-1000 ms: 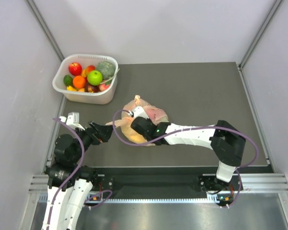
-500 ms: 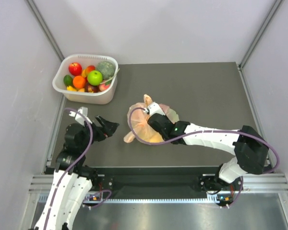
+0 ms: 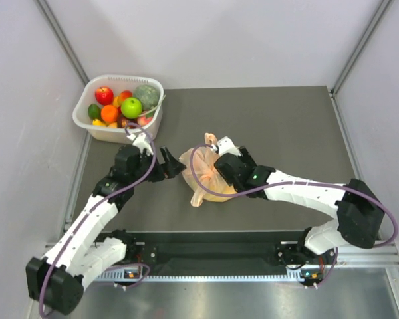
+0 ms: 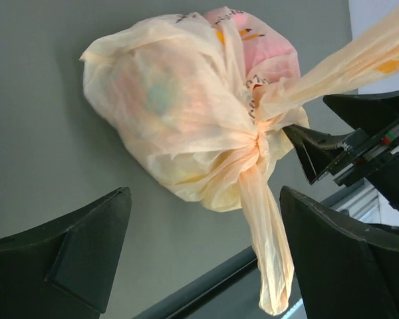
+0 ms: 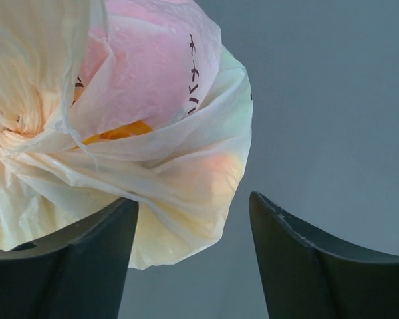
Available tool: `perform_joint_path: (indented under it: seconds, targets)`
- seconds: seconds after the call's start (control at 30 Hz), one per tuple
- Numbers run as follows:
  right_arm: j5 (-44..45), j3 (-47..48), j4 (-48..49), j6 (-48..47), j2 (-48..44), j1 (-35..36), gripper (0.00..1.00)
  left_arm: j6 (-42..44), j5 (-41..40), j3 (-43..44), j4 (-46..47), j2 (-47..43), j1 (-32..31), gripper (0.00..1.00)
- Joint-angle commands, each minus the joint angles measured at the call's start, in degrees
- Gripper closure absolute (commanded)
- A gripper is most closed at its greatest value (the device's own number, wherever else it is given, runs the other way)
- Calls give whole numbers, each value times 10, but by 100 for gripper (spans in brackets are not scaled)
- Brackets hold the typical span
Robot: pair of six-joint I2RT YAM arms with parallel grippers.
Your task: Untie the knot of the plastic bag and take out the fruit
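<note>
The plastic bag [image 3: 207,178] lies mid-table [image 3: 286,133], with the left gripper [image 3: 173,164] just left of it and the right gripper [image 3: 219,154] at its right; the tub [image 3: 123,138] stands back-left.

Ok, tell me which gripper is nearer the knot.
Right. The right gripper is at the plastic bag, just beside the knot; the left gripper faces the knot from the bag's other side, apart from it.

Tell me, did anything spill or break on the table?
Nothing stands out. The plastic bag lies whole on the table, its knot tied tight, and nothing has spilled out. The white tub stands upright with its fruit inside.
</note>
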Motion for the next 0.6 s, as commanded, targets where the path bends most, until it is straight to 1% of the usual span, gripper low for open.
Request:
perform_joint_path:
  seconds: [0.0, 0.07, 0.13, 0.27, 0.33, 0.43, 0.47, 0.57]
  targets:
    - [-19, -5, 21, -14, -34, -7, 30, 68, -67, 65, 17, 52, -46, 1]
    - [-36, -7, 20, -17, -40, -17, 26, 100, -99, 81, 4, 94, -67, 1]
    - [-40, -8, 19, -19, -47, -25, 25, 112, -110, 100, 0, 133, -73, 2]
    - [-54, -13, 7, -13, -52, -66, 26, 109, -111, 123, 11, 194, -90, 2]
    - [-75, -19, 7, -15, -62, -71, 26, 108, -122, 127, 21, 218, -101, 2]
    - [-104, -27, 16, -20, -89, -72, 26, 106, -134, 123, 44, 234, -110, 2]
    - [-129, -34, 19, -22, -97, -72, 26, 105, -137, 121, 51, 236, -113, 2]
    - [-155, -43, 29, -25, -125, -72, 25, 101, -121, 110, 88, 242, -119, 2]
